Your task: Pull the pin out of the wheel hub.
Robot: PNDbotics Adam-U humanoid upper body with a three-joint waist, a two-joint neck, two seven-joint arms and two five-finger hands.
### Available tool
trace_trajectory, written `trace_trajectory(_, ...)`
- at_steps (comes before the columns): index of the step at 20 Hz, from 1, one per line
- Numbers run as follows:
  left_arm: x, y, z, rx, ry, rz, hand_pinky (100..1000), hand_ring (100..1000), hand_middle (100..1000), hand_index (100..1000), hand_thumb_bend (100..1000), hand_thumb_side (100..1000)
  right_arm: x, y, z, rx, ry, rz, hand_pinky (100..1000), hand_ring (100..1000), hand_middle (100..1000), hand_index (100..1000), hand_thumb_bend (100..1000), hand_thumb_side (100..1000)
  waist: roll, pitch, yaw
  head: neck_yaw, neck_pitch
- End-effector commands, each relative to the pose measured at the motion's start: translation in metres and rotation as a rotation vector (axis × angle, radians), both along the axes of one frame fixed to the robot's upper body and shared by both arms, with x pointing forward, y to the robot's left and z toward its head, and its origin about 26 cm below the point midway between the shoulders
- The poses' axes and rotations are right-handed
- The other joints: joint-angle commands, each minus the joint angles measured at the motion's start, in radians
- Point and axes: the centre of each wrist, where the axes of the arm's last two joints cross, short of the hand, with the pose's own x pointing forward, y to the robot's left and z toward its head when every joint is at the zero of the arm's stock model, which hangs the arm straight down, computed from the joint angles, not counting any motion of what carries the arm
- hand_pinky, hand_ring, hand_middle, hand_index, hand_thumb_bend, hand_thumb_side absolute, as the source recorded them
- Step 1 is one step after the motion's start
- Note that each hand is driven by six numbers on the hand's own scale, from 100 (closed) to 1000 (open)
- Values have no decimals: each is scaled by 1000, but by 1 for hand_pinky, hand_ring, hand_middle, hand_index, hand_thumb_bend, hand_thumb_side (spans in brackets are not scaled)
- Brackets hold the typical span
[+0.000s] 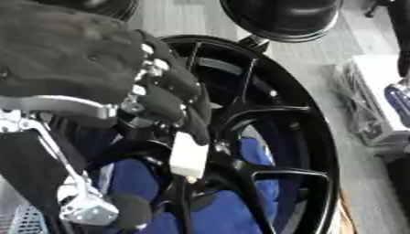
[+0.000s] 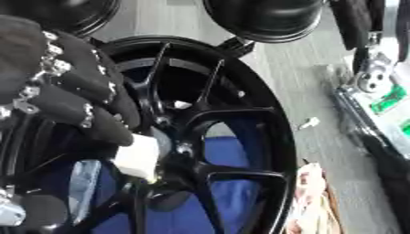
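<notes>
Your left hand [image 1: 160, 91] reaches its open fingers [image 2: 88, 119] over the pale, blocky pin [image 1: 190, 156] at the centre of the black spoked alloy wheel hub [image 1: 308, 137]. The pin looks small, rigid and light; hold its exposed end, pulling straight along its axis.
</notes>
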Motion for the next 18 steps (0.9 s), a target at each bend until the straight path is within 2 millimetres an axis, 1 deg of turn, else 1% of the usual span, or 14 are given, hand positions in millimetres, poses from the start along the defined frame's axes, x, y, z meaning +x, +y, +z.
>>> trace_trajectory(1,-5,0,9,-82,-40,80,818,762,719,798,439,653,-2,-1,4,-5,-12,-43,661,644,551,683,100,646,3,-19,1,-10,-15)
trace_trajectory(3,-5,-1,6,-124,-60,142,817,764,720,802,451,638,-2,-1,3,-1,-10,-42,661,644,550,683,100,649,4,-19,3,-16,-14)
trace_trajectory(5,-4,-3,0,-150,-65,197,823,765,723,806,446,644,-2,-1,2,3,-10,-39,661,644,550,683,100,650,5,-17,5,-20,-14)
trace_trajectory(7,-3,-5,-5,-166,-59,231,827,771,734,814,443,624,-2,0,1,6,-10,-37,661,645,550,683,100,652,6,-16,6,-23,-13)
trace_trajectory(9,-2,-6,-10,-161,-54,259,833,778,745,819,452,620,-2,0,0,8,-10,-34,662,645,550,683,100,654,7,-15,7,-24,-10)
trace_trajectory(12,-2,-8,-16,-135,-36,290,836,779,746,820,467,562,-1,1,0,10,-15,-32,662,646,550,683,100,655,7,-14,6,-24,-4)
trace_trajectory(13,-1,-9,-17,-126,-29,302,837,779,746,819,466,557,-1,1,0,12,-17,-31,662,646,550,683,100,655,7,-14,6,-24,-2)
trace_trajectory(17,0,-8,-21,-96,4,345,847,784,752,821,454,550,-1,2,-1,18,-19,-28,663,646,550,683,100,657,7,-12,4,-21,2)
trace_trajectory(18,0,-8,-21,-89,11,353,855,789,755,821,442,573,-1,2,-2,20,-20,-28,663,646,550,683,100,657,7,-12,4,-20,3)
